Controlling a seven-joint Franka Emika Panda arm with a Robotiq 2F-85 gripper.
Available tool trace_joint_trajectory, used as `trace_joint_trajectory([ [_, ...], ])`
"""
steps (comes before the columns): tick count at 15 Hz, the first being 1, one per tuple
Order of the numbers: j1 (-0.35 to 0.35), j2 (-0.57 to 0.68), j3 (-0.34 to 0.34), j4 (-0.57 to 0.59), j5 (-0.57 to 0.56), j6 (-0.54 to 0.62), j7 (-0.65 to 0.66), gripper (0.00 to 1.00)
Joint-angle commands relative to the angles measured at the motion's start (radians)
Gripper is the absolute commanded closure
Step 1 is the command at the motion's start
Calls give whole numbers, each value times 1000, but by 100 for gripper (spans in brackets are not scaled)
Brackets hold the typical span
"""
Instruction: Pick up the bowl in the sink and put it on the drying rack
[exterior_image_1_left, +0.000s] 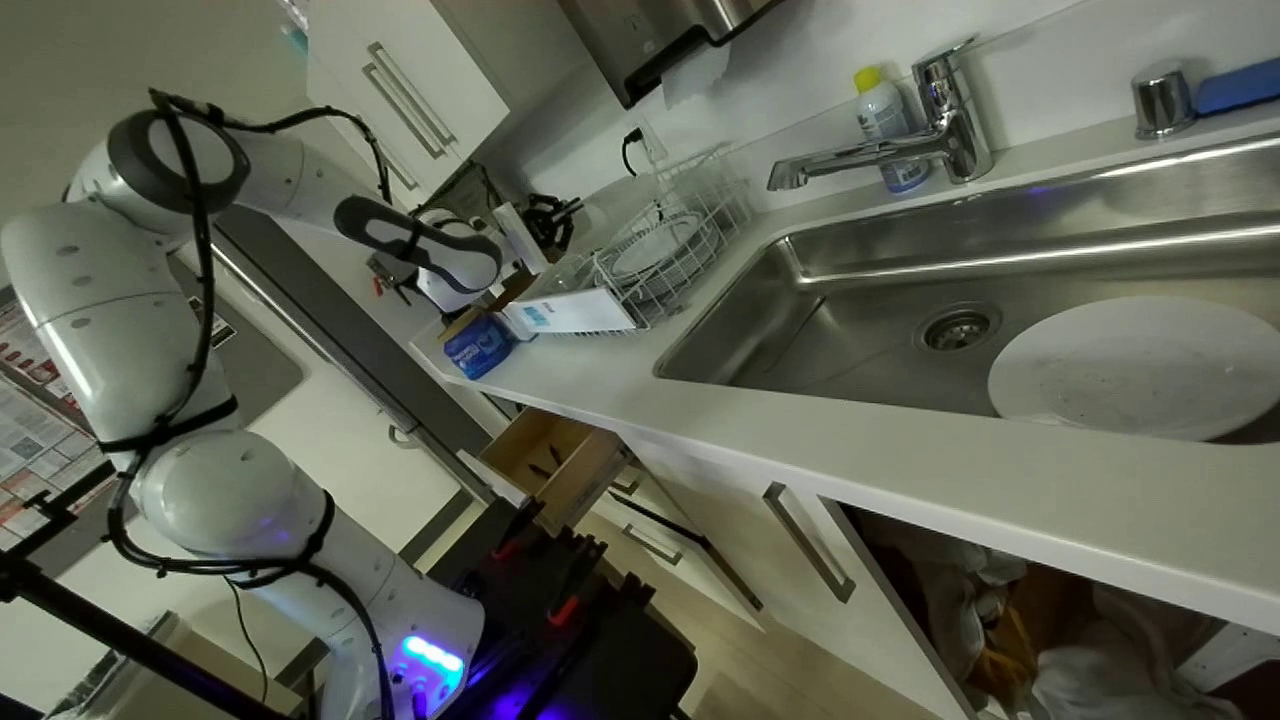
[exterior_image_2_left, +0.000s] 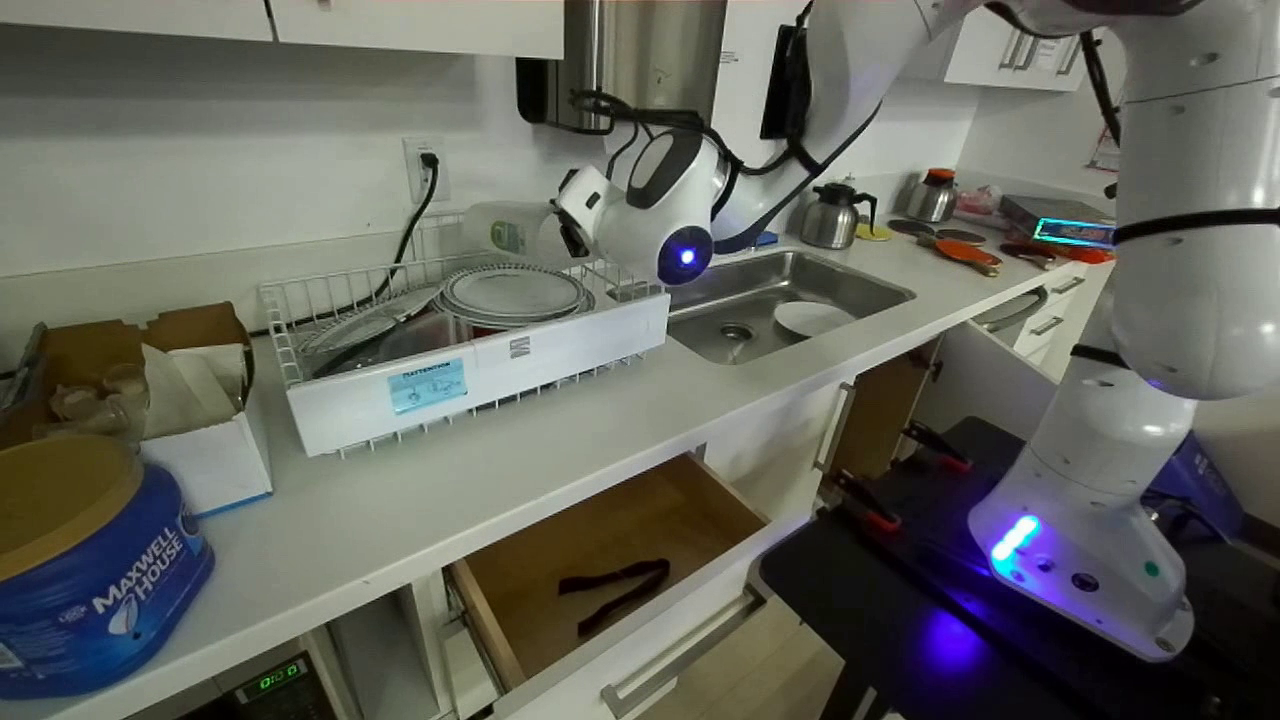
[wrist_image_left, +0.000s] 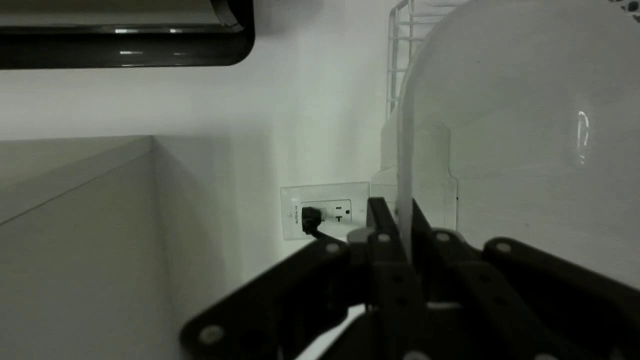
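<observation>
From the wrist view, I had the translucent plastic bowl (wrist_image_left: 520, 150) by its rim, the jaws clenched on either face of the thin wall. I judged it light and a little springy, unlikely to shatter, but slick if wet; the lip seemed the right place to hold, since I expected the smooth curved side to slide away from a pinch. This view also gave me the wall outlet (wrist_image_left: 345, 210) up close and nothing of the sink.

In an exterior view I got much of the sink (exterior_image_1_left: 850, 345), with a flat-looking white dish (exterior_image_1_left: 1140, 368) near the drain (exterior_image_1_left: 958, 328), and the chrome tap (exterior_image_1_left: 958, 140); the grasp itself was too small there to read.

In an exterior view I saw the wire drying rack (exterior_image_2_left: 590, 345) on the counter (exterior_image_2_left: 430, 500), plates (exterior_image_2_left: 515, 292) inside it, and a steel carafe (exterior_image_2_left: 828, 218) beyond the basin. The bowl, as I read it, was over the rack's wall side, by the jaws; whether it touched the wires I couldn't tell
</observation>
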Motion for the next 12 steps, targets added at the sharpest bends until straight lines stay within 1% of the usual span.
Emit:
trace_joint_trajectory([
  [1,-3,103,20,100,36,-77,-32,98],
  [4,-2,170,26,163,70,-65,-72,98],
  [9,9,242,34,244,142,-49,-191,98],
  [10,10,248,38,254,168,-42,-229,65],
  [11,12,249,43,258,187,-42,-256,63],
  [12,13,243,48,255,200,-40,-272,57],
])
